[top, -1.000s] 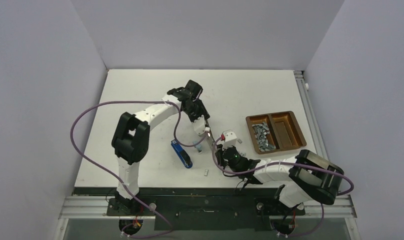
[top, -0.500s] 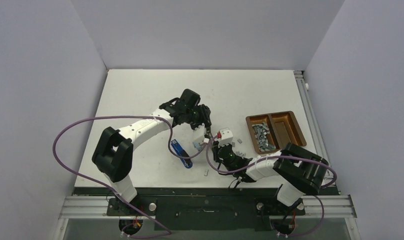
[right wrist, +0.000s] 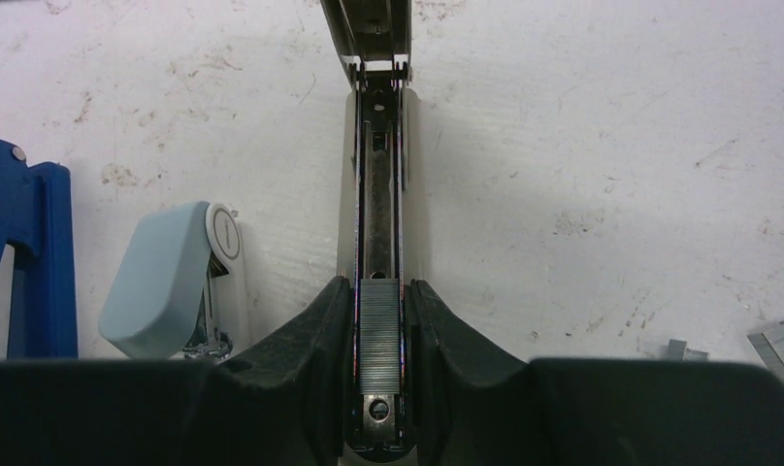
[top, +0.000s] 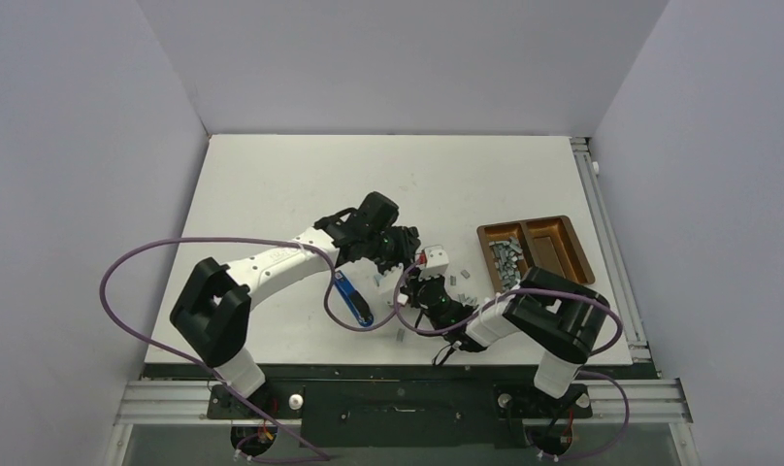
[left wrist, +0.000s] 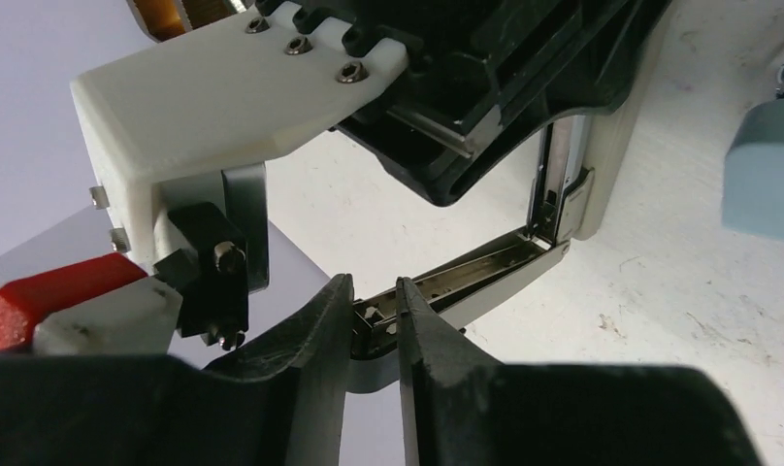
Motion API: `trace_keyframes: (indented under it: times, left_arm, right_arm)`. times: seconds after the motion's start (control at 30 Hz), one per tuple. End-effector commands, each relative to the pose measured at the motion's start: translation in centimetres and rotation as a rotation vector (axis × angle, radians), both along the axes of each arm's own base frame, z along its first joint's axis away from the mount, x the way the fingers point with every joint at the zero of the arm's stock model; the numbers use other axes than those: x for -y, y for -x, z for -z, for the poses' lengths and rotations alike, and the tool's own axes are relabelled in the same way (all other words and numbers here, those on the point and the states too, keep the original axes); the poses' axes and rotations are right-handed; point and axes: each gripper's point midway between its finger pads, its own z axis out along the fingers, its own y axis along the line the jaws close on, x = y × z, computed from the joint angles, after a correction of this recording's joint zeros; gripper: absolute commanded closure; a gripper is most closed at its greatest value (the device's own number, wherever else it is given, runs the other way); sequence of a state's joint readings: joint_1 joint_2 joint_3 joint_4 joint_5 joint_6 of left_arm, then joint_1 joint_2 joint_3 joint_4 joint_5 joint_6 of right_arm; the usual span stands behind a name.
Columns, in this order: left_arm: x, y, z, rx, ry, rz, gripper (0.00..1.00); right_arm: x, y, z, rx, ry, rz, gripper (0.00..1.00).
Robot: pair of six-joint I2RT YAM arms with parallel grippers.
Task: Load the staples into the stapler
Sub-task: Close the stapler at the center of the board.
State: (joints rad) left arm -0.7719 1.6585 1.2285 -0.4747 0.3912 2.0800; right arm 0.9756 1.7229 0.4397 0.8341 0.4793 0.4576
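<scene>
The stapler point(right wrist: 378, 194) stands hinged open, and my right gripper point(right wrist: 380, 291) is shut on the sides of its magazine channel. A grey strip of staples point(right wrist: 378, 309) lies in that channel between the fingers. In the left wrist view my left gripper point(left wrist: 374, 291) is part open in front of the free end of the stapler's metal top arm point(left wrist: 466, 277). From above, both grippers meet at the white stapler point(top: 381, 280) in mid-table, the left gripper point(top: 398, 257) beside the right gripper point(top: 429, 283). More staples point(top: 505, 260) lie in the brown tray point(top: 563, 282).
A blue stapler point(top: 352, 299) lies just left of the grippers. A pale blue-green stapler-like piece point(right wrist: 165, 282) sits beside the held stapler. Loose staple bits point(right wrist: 776, 340) lie on the table to the right, and another point(top: 401, 336) near the front edge.
My left arm has swung up and right to the stapler and its jaws have partly closed in front of the top arm's end. My right gripper shifted slightly left, still holding the stapler.
</scene>
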Motion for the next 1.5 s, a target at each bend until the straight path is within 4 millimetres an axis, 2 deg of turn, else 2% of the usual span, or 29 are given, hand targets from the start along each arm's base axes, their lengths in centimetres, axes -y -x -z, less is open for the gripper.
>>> trace_keyframes:
  times: [0.0,0.1,0.13,0.3,0.4,0.5,0.6,0.7,0.73,0.87,0.97,1.1,1.2,1.23,1.27,1.47]
  left_arm:
    - [-1.2,2.0,0.3,0.130,-0.111,0.187,0.81]
    - [-2.0,2.3,0.2,0.129,-0.123,0.153,0.77]
    - [-2.2,2.4,0.0,0.128,-0.123,0.138,0.72]
    - [-2.6,3.7,-1.2,0.096,-0.035,0.099,0.34]
    - [-2.9,4.5,-1.3,0.091,-0.017,0.106,0.30]
    - [-3.2,5.1,-2.0,0.073,0.008,0.073,0.01]
    - [-4.2,4.8,-3.1,0.068,0.015,0.001,0.04]
    - [-5.7,3.8,-4.7,0.036,0.051,-0.162,0.04]
    - [-6.2,3.4,-5.2,0.013,0.077,-0.233,0.04]
    - [-9.0,1.1,-7.8,-0.106,0.198,-0.566,0.04]
    - [-11.7,-0.5,-9.1,-0.230,0.295,-0.819,0.04]
    - [-15.5,-2.0,-10.0,-0.391,0.403,-1.082,0.04]
    - [-17.4,-2.0,-10.7,-0.519,0.467,-1.216,0.04]
    - [-16.8,-4.1,-13.5,-0.507,0.619,-1.202,0.04]
    - [-18.2,-2.5,-11.5,-0.617,0.540,-1.291,0.04]
    - [-21.8,-4.6,-12.2,-0.949,0.767,-1.563,0.04]
  right_arm:
    - [-0.2,-0.3,1.2,-0.022,0.019,0.005,0.91]
    - [-0.3,-0.6,1.2,-0.014,0.028,0.011,0.91]
    - [-0.2,-0.7,1.3,-0.012,0.034,0.019,0.91]
    - [0.1,-1.3,1.7,-0.014,0.048,0.033,0.91]
    - [0.1,-1.5,1.6,-0.009,0.037,0.041,0.91]
    - [0.1,-1.6,1.3,-0.003,0.030,0.051,0.91]
    - [0.1,-1.7,0.9,0.004,0.021,0.053,0.91]
    - [-0.2,-1.7,0.5,0.004,0.022,0.039,0.86]
    - [-0.4,-1.7,0.4,0.000,0.025,0.030,0.82]
    - [-1.2,-1.6,-0.5,-0.023,0.026,0.003,0.50]
    - [-1.3,-1.5,-1.2,-0.025,0.031,-0.009,0.43]
    - [-1.1,-1.2,-2.2,-0.025,0.038,-0.016,0.37]
    - [-1.1,-0.7,-4.0,-0.017,0.027,-0.029,0.35]
    - [-1.1,-0.5,-4.7,-0.015,0.021,-0.038,0.35]
    - [-1.2,-0.3,-5.5,-0.011,0.012,-0.049,0.34]
    - [-1.4,0.8,-10.2,-0.003,-0.059,-0.100,0.33]
